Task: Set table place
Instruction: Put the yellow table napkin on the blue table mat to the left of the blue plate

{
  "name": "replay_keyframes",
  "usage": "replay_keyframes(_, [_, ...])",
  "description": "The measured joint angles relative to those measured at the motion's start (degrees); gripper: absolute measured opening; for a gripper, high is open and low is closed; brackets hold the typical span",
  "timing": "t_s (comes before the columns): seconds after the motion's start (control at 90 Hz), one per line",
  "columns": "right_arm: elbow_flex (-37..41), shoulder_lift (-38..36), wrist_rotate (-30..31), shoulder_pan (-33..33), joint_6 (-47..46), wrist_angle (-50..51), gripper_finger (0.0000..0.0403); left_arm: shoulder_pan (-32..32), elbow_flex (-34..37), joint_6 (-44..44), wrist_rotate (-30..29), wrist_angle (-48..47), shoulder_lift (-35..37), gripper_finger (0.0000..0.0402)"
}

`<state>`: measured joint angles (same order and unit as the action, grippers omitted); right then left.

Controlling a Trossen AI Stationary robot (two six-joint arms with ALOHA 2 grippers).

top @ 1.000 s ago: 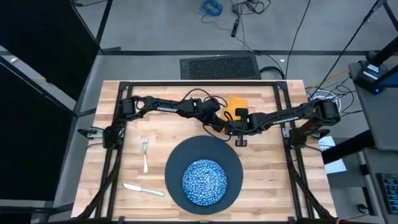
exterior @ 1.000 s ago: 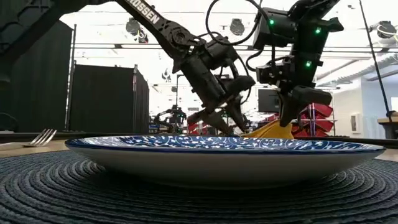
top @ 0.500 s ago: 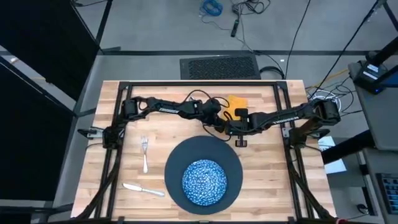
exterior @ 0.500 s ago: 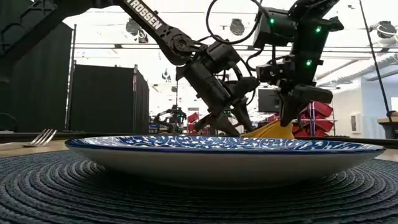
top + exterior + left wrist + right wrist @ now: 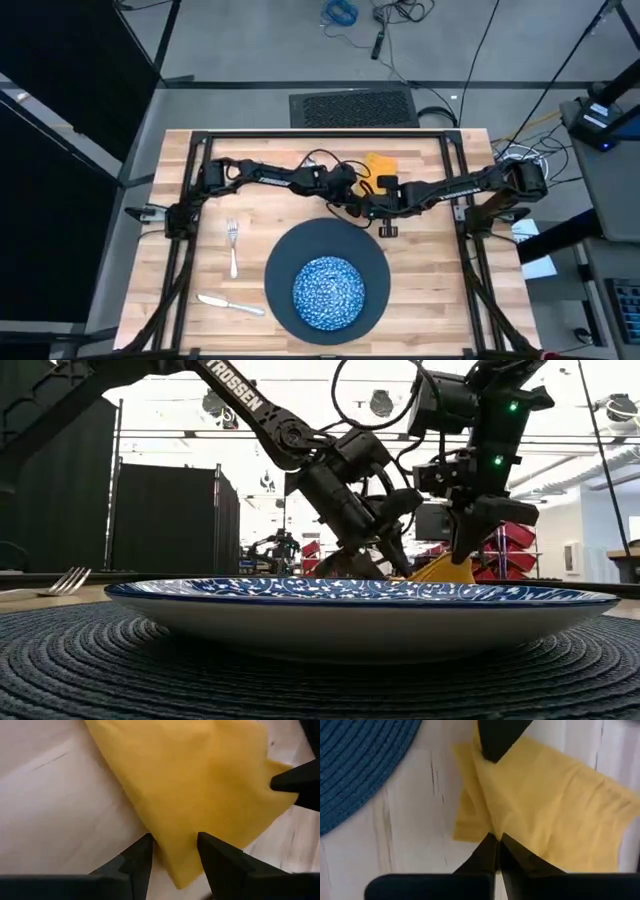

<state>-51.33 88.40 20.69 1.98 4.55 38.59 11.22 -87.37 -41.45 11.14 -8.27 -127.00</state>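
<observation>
A mustard-yellow napkin [image 5: 380,163] lies on the wooden table [image 5: 260,230], beyond a dark blue round woven mat [image 5: 290,255] that carries a blue-and-white speckled dish [image 5: 327,291]. My right gripper [image 5: 495,838] is shut on the napkin. My left gripper [image 5: 175,845] is open and low over the napkin's corner [image 5: 182,870], one finger on each side of it. I cannot tell whether the left gripper touches the cloth. A fork [image 5: 232,245] and a knife [image 5: 230,304] lie on the table left of the mat. My right gripper pinches a raised ridge of the napkin [image 5: 485,820] between its two shut fingers, close to a folded edge. The fingers come from above, slanting in from the table's right. The low view shows the pinched part [image 5: 440,567] lifted into a slope. The rest lies on the table.
The two grippers stand close together over the napkin, just past the mat's far rim. A black metal frame [image 5: 320,134] runs around the tabletop. Bare wood [image 5: 430,290] lies right of the mat.
My left gripper has gone down and toward the table's right edge, closing in on the napkin next to the right gripper. The right gripper and the napkin have kept still.
</observation>
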Motion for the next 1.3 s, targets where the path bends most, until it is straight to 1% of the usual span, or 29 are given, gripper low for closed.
replay_keyframes(0.078, [-0.3, 0.0, 0.3, -0.2, -0.2, -1.3, 0.0000, -0.2, 0.0, 0.4, 0.1, 0.6, 0.0, 0.0144])
replay_keyframes(0.233, [-0.9, 0.1, 0.0, -0.2, -0.2, -0.7, 0.0000, -0.3, 0.0, 2.0, 0.5, 1.9, 0.0, 0.0144])
replay_keyframes(0.356, [-1.7, 0.1, -0.2, -0.2, 0.3, -0.3, 0.0000, -0.6, 0.0, 3.2, 0.4, 3.7, 0.0, 0.0131])
replay_keyframes(0.467, [-1.8, 0.0, -0.1, -0.2, -0.1, -0.3, 0.0000, -0.8, 0.0, 3.4, 0.4, 4.4, 0.0, 0.0105])
replay_keyframes(0.744, [-1.9, 0.0, -0.2, -0.2, -1.6, 0.9, 0.0000, -0.8, 0.0, 4.4, 0.3, 4.8, 0.0, 0.0017])
replay_keyframes(0.8, [-1.9, 0.0, -0.2, -0.2, -1.7, 1.0, 0.0000, -0.8, 0.0, 4.6, 0.3, 5.2, 0.0, 0.0006])
replay_keyframes(1.044, [-1.8, -1.1, 0.0, -0.2, -2.2, 1.4, 0.0000, -0.8, -0.1, 5.5, 0.3, 6.1, 0.2, 0.0000])
replay_keyframes(1.222, [-1.9, -6.3, -0.3, -0.2, -3.8, 1.4, 0.0000, -0.8, -0.2, 7.0, 0.1, 4.7, 4.4, 0.0000])
replay_keyframes(1.3, [-2.0, -8.5, -3.1, -0.2, -5.0, 1.5, 0.0000, -0.8, -0.2, 8.8, 0.0, 2.3, 6.8, 0.0000])
